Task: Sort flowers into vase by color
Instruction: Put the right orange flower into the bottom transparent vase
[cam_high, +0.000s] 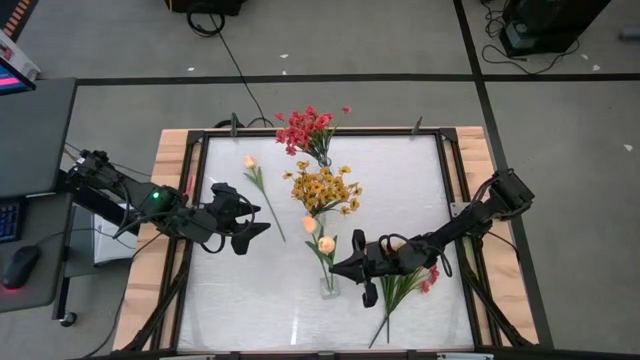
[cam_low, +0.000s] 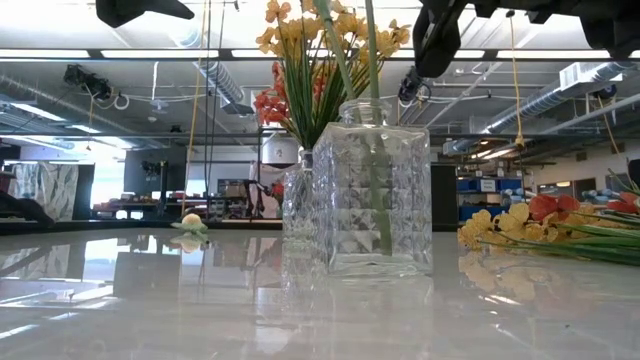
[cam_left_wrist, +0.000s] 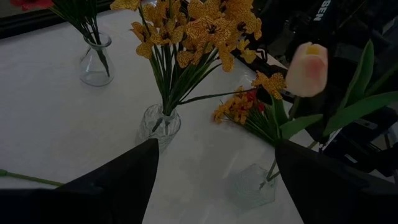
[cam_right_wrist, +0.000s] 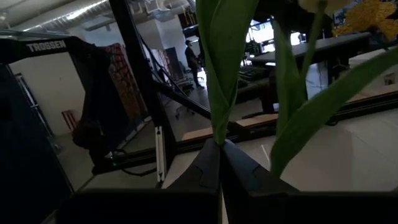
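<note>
Pinched between the right gripper's (cam_right_wrist: 219, 163) closed fingers is a green-stemmed pale peach tulip (cam_high: 326, 244), above the square faceted glass vase (cam_low: 372, 190). Left gripper (cam_high: 252, 219) hovers open, empty, near another peach tulip (cam_high: 250, 162) lying on the white table (cam_high: 400, 180).

Two dark, jointed arms are seen, built of black segments with thin black cables looped along them. A small green light is lit on the left arm (cam_high: 155, 196). Each gripper is ended in two flat, tapered black fingers (cam_left_wrist: 118, 180).

3 glass vases (cam_high: 328, 283), 3 peach tulips (cam_high: 250, 161), 1 loose flower pile (cam_high: 405, 285), 2 arms (cam_high: 150, 205)
</note>
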